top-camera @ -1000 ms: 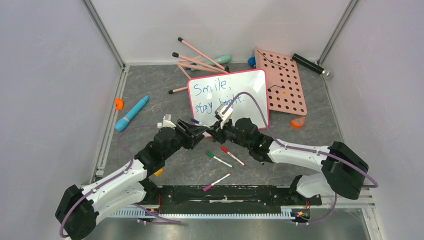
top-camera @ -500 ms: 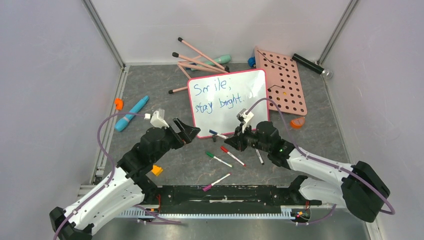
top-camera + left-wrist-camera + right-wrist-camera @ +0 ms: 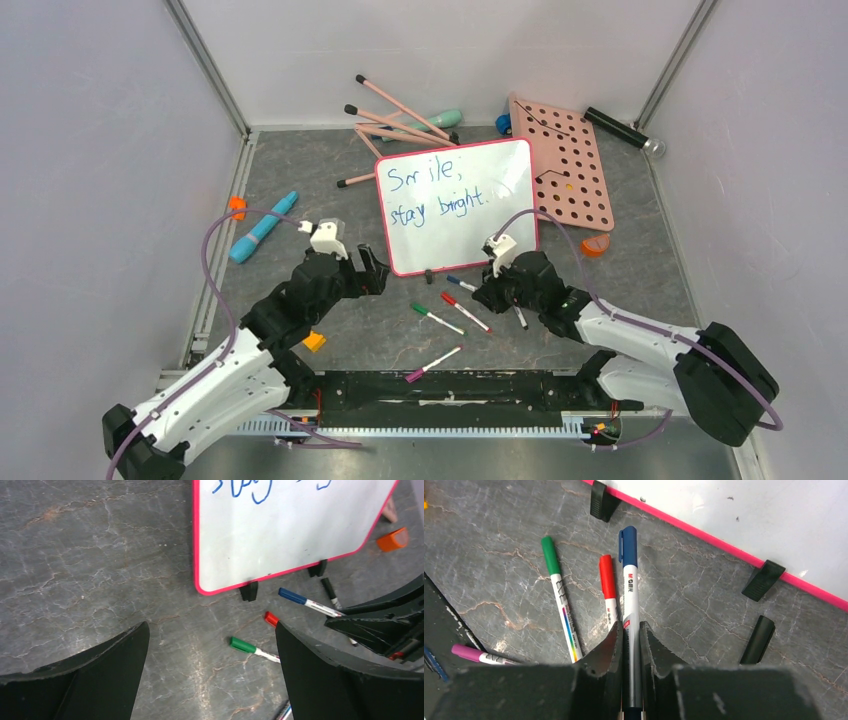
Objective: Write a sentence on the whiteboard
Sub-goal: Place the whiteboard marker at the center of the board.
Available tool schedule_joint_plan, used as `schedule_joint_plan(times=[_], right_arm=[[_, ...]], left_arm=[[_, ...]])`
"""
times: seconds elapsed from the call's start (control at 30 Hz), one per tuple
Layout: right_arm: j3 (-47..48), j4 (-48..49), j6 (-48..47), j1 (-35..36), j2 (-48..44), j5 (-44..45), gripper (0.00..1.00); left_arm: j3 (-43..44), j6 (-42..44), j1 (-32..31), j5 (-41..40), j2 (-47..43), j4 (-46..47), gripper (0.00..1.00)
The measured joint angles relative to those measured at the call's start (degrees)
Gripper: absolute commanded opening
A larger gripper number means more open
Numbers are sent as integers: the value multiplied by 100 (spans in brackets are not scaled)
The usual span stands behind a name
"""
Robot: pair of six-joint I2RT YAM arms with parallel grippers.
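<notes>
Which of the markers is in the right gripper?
The blue-capped marker: the right gripper is shut on it, while the green-capped marker, red-capped marker and pink-capped marker lie loose.

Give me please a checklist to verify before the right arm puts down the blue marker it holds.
1. Sentence on the whiteboard: two blue lines are written. Ok.
2. Cap of the blue marker: on. Ok.
3. Right gripper: shut on the blue marker, which points straight out between the fingers. Ok.
4. Left gripper: open, nothing between its fingers, apart from the markers. Ok.
5. Blue marker already touching the table: cannot tell.
6. Free room for the release: the red marker lies close beside the blue one and could be nudged. Not ok.
</notes>
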Motion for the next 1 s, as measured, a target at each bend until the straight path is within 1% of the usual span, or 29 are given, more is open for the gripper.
schedule_joint_plan(times=[0.07, 0.13, 0.17, 0.23, 0.27, 0.4, 0.53, 0.63, 0.8, 0.9, 1.0], right_arm=[[0, -22, -15, 0, 90, 2, 28], [0, -42, -22, -2, 136, 2, 49], [0, -42, -31, -2, 153, 7, 62], [0, -39, -9, -2, 177, 48, 71], [-2, -37, -26, -2, 179, 105, 73], [-11, -63, -35, -9, 42, 404, 75], [-9, -258, -66, -63, -634, 970, 74], [-9, -466, -129, -157, -1318, 1729, 73], [-96, -601, -223, -599, -2406, 3501, 73], [-398, -444, -280, -1014, -2730, 4253, 71], [-866, -52, -468, -1510, -2776, 4771, 68]], left_arm=[[-4, 98, 0, -83, 120, 20, 100], [-20, 168, 0, -142, 188, 59, 100], [-37, 203, 0, -177, 210, 111, 100], [-57, 256, 0, -249, 251, 190, 100], [-66, 297, 0, -317, 275, 249, 100], [-90, 505, 0, -608, 372, 470, 100], [-308, 793, 0, -981, 334, 778, 100], [-673, 1115, 0, -1204, 146, 1084, 100], [-1320, 1937, 59, -1770, -269, 1716, 100], [-1464, 2341, 256, -2116, -216, 2177, 100], [-1718, 2612, 579, -2339, -50, 2900, 100]])
